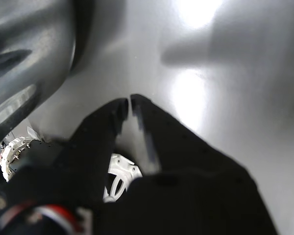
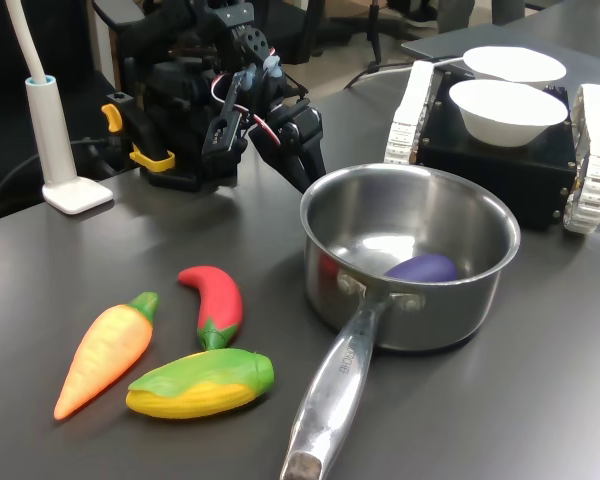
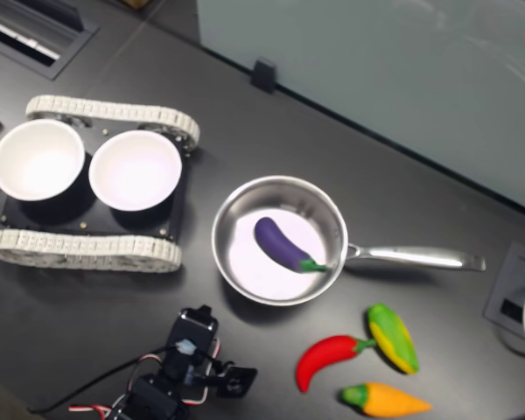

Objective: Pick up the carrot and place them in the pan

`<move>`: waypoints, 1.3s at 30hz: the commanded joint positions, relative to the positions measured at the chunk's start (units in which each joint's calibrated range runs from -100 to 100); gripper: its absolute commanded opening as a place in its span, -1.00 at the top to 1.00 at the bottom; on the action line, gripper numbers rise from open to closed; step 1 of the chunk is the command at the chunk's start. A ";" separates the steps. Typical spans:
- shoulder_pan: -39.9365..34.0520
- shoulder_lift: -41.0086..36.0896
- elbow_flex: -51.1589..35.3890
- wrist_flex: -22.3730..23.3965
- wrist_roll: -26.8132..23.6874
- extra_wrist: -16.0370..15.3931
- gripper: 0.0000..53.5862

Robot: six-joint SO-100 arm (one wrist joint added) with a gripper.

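You are at the very start of the job — the reach for the carrot (image 2: 105,358) has not begun. Your gripper (image 1: 130,101) carries nothing, its two black fingers drawn almost together with only a thin slit between the tips, and it hangs over bare dark tabletop (image 2: 540,380) just beside the outer wall of the pan (image 2: 410,258).

In the first exterior view the arm sits at the far left, behind the pan, with the gripper pointing down toward the pan's far left rim. The carrot lies well apart from it, near the front at the first exterior view's left, with its green top pointing away and its orange tip toward the camera. A yellow corn cob (image 2: 202,383) lies just beside it to the right, and a red chili pepper (image 2: 215,304) just beyond that. The pan already holds a purple eggplant (image 3: 285,245).

The next move calls for you to open the fingers wide and swing the arm across to the carrot. Grip it across its thicker half. The corn seems close enough to crowd one finger, though the gap between them is hard to judge.
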 commanded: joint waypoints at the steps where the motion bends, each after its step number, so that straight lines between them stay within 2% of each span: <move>1: 1.38 -0.83 -1.19 -3.03 -0.20 -0.97 0.99; 22: 0.46 -0.83 -1.19 -3.03 0.29 -0.97 0.98; 28: -1.83 -0.83 -1.19 -3.03 1.47 -0.88 0.99; 39: -0.46 -0.83 -3.19 -2.78 1.17 -0.88 1.00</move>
